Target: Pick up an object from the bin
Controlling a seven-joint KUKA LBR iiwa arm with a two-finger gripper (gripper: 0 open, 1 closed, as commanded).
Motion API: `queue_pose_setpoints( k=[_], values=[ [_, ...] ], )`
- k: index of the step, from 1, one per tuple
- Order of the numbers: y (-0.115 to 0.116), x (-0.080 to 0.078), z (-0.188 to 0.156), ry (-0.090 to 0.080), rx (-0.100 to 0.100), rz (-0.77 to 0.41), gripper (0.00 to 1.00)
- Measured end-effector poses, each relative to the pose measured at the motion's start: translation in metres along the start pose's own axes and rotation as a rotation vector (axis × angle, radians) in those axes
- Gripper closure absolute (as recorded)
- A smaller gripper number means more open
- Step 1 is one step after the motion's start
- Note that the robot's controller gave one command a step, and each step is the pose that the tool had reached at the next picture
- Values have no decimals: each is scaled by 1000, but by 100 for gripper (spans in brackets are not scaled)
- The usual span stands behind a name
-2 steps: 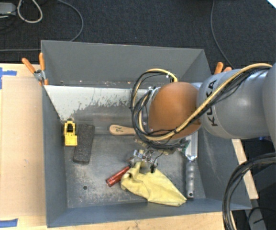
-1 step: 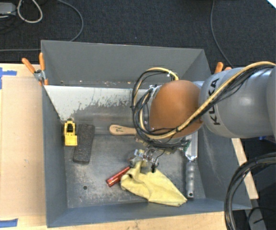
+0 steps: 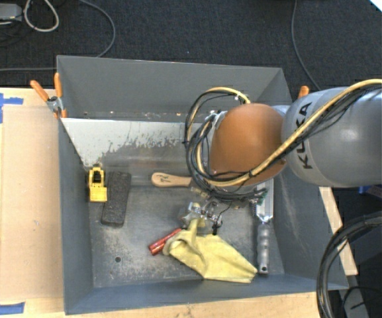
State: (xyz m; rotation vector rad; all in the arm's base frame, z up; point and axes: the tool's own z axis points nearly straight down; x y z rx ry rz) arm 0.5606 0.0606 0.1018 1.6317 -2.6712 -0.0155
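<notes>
Camera view: my pincer [image 3: 202, 216] stands low in the grey metal bin [image 3: 171, 85], right of centre, beneath my orange wrist cover [image 3: 247, 141]; its tip meets the raised upper corner of the crumpled yellow cloth [image 3: 217, 257], which lies by the bin's lower wall; whether the pincer is spread, pressed together or pinching that corner I cannot tell (cables hang across it). A red-handled tool [image 3: 163, 243] lies at the cloth's left edge; a light wooden handle [image 3: 169, 179] lies above; a slim silver metal tool [image 3: 262, 237] lies right; a yellow toy vehicle [image 3: 96, 185] and a dark rectangular block [image 3: 116, 198] rest side by side, well apart at left.
</notes>
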Motion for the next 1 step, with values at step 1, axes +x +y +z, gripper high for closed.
queue_pose_setpoints(
  k=[1],
  values=[
    [0,0,-27,-1,2,2,100]
  ],
)
